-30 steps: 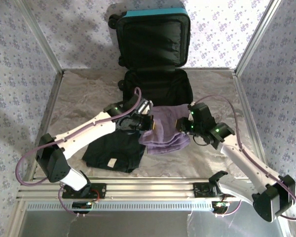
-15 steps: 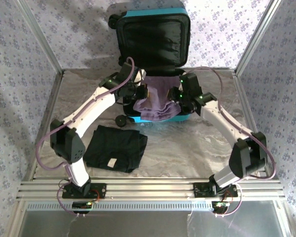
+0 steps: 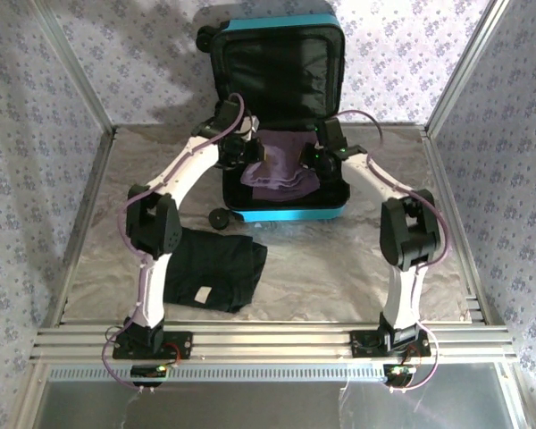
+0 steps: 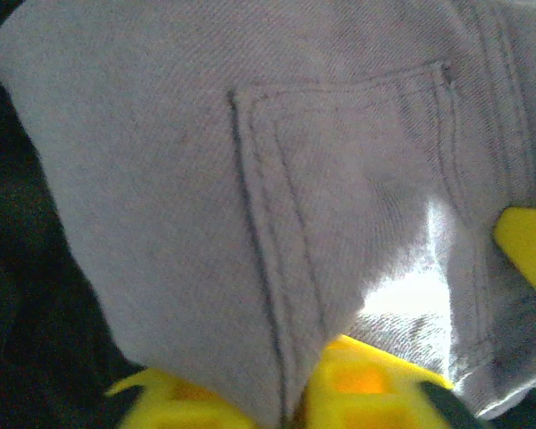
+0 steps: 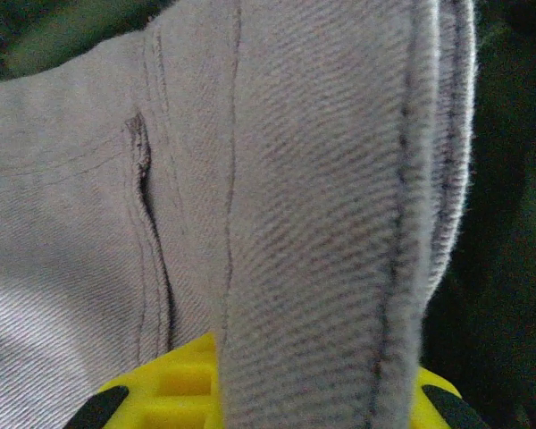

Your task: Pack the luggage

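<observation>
Trouble would come from an uneven release. The folded lilac denim garment (image 3: pixel 281 170) lies in the lower half of the open turquoise hard-shell suitcase (image 3: pixel 286 213) at the table's far end. My right gripper (image 3: pixel 311 156) pinches the cloth; my left gripper (image 3: pixel 250 154) grips it too. Lifting away while one side is snagged could drag it out.

Luggage (image 3: pixel 286 213) shell smooth turquoise plastic, lining (image 3: pixel 277 80) matt black fabric, lilac garment (image 4: pixel 179 179) ribbed twill cloth, table (image 3: pixel 339 259) crinkled, silvery
</observation>
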`<act>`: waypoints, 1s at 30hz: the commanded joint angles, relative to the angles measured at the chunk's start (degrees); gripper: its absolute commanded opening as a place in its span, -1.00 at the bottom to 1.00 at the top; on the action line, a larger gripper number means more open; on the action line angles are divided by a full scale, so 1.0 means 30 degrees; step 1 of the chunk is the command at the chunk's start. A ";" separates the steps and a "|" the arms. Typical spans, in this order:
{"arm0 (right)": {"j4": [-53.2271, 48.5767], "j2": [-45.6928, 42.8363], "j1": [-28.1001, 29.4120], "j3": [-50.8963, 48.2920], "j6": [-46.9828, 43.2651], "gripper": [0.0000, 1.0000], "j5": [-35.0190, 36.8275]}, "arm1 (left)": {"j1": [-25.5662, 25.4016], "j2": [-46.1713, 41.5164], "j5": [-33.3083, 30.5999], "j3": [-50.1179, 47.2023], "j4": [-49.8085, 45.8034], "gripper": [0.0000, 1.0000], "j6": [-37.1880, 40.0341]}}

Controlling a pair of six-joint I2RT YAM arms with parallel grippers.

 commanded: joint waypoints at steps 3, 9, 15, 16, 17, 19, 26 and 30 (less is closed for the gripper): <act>-0.1353 0.1667 -0.0990 0.1854 -0.1346 -0.36 -0.0889 | 0.0691 0.1048 -0.0477 0.1362 -0.0517 0.13 -0.0738; -0.1340 0.0709 -0.1347 0.1207 -0.2004 0.56 -0.0408 | 0.0669 -0.0608 -0.1619 0.0008 -0.0155 0.38 -0.0660; -0.1453 -0.0539 -0.1470 0.0788 -0.2555 0.61 -0.0386 | 0.0361 -0.1725 -0.2024 -0.0264 -0.0659 0.37 -0.0514; -0.1415 -0.0780 -0.1502 0.0675 -0.2610 0.61 -0.0436 | 0.0293 -0.2003 -0.2127 -0.0523 -0.0544 0.37 -0.0433; -0.1359 -0.1064 -0.1482 0.0530 -0.2661 0.59 -0.0447 | 0.0207 -0.2371 -0.2200 -0.0890 -0.0347 0.37 -0.0399; -0.1143 -0.1596 -0.1419 0.0192 -0.2721 0.57 -0.0541 | 0.0088 -0.3025 -0.2234 -0.1521 -0.0060 0.38 -0.0365; -0.0503 -0.1933 -0.0686 -0.0342 -0.2899 0.53 -0.2015 | -0.0122 -0.6302 -0.2699 -0.5514 0.1099 0.37 -0.0760; 0.0084 -0.2765 0.0180 -0.1482 -0.3173 0.52 -0.1837 | -0.0122 -0.9085 -0.3469 -0.8764 0.1374 0.38 -0.0971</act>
